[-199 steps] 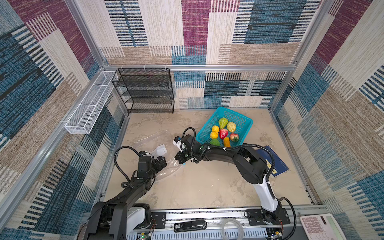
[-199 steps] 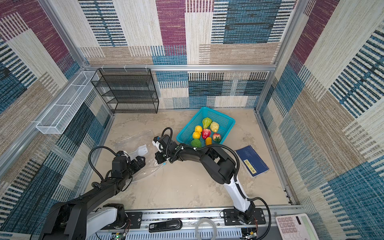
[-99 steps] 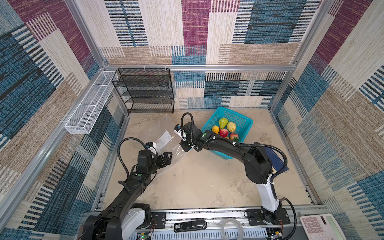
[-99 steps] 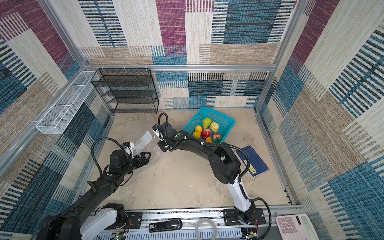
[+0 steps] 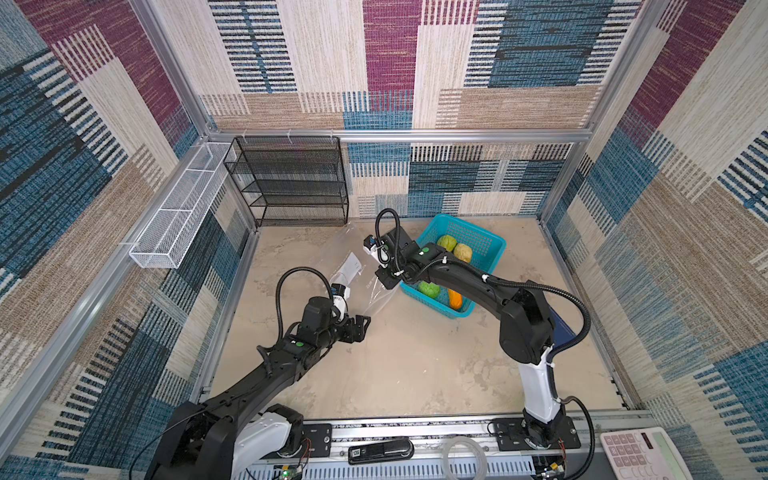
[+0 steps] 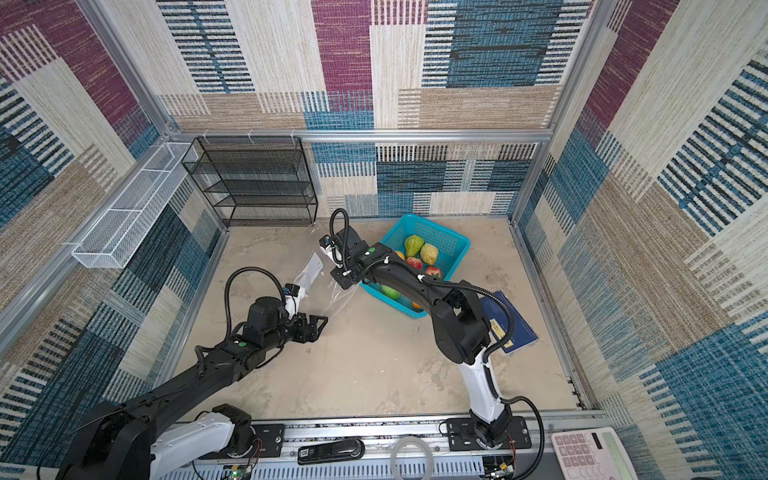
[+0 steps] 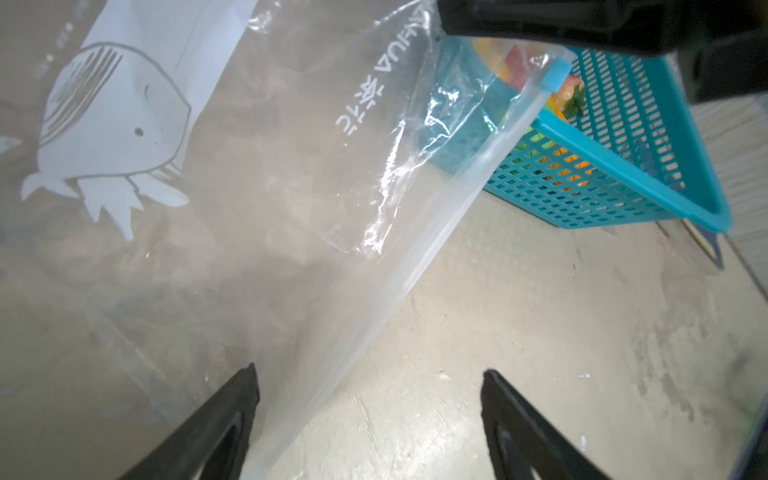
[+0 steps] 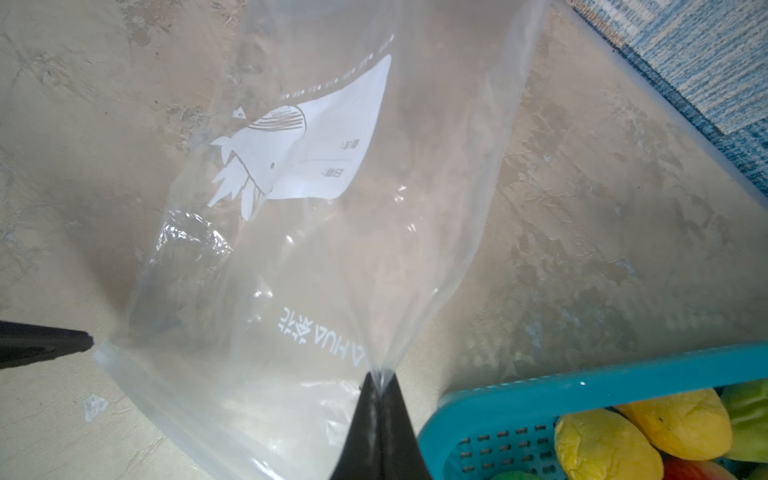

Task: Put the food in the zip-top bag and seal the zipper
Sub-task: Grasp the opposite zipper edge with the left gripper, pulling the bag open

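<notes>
The right gripper point(image 8: 380, 384) is pinched closed on the rim of the large clear thin plastic zip-top bag point(image 8: 291, 257) and holds that corner up off the beige table point(image 5: 415, 353). From there the bag slopes down and away toward the left arm. Its white whale-printed label patch faces up in both top views point(image 5: 351, 268) point(image 6: 311, 268).

The zipper point(image 7: 415, 266), a thin clear strip along the bag's rim, runs from the right gripper down toward the left gripper point(image 7: 370, 382). Its small light-blue slider tab point(image 7: 555, 77) sits at the high end, close to the right gripper.

The left gripper's jaws are spread wide and hold nothing. In the left wrist view the lower end of the zipper passes between its two fingers, closer to one finger point(image 7: 245, 395). Whether the plastic touches that finger cannot be told.

The food point(image 5: 446, 242), small plastic toy fruits and vegetables in green, yellow, red and orange, lies in the turquoise perforated plastic basket point(image 5: 486, 239). The basket stands on the table just beside the right gripper, and the raised corner of the bag hangs in front of its near wall point(image 7: 623, 158).
</notes>
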Controlling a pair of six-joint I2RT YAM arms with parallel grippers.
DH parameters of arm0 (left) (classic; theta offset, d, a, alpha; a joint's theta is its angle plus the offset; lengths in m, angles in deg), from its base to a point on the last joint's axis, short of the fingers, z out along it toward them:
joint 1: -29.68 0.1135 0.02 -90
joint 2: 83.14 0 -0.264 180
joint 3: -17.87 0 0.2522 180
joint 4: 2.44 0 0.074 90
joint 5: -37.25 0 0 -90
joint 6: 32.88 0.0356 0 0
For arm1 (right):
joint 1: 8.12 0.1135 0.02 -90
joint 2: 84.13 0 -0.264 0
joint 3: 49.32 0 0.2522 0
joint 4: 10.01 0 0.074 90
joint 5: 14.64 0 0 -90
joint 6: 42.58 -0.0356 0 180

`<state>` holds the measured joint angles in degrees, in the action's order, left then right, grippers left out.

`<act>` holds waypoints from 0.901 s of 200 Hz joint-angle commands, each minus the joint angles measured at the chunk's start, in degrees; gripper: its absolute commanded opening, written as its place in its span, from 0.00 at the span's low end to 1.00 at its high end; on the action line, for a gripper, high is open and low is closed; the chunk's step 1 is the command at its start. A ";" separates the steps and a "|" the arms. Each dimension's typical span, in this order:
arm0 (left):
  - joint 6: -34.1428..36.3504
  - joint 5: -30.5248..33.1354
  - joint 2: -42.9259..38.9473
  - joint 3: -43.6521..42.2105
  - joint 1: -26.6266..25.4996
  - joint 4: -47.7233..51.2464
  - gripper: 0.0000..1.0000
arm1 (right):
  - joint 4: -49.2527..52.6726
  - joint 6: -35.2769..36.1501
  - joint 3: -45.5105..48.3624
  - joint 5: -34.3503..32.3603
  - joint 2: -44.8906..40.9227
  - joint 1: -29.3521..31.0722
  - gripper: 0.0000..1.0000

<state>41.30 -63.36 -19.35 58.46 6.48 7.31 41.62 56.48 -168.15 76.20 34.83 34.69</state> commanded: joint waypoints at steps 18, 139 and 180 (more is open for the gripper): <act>7.93 7.04 7.31 4.63 -2.02 0.20 0.82 | 1.61 0.02 -1.05 3.69 0.42 0.00 0.00; 10.67 8.71 17.67 9.81 -3.12 -3.44 0.48 | 1.42 -1.96 -1.34 7.73 0.84 -0.05 0.00; 10.06 7.58 18.21 10.08 -3.17 -3.46 0.11 | 0.60 -2.90 -1.92 8.95 1.32 0.00 0.00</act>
<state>50.46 -55.69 -1.30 68.10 3.31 4.62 43.82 54.97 -169.20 83.79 35.79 34.60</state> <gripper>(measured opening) 0.197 0.049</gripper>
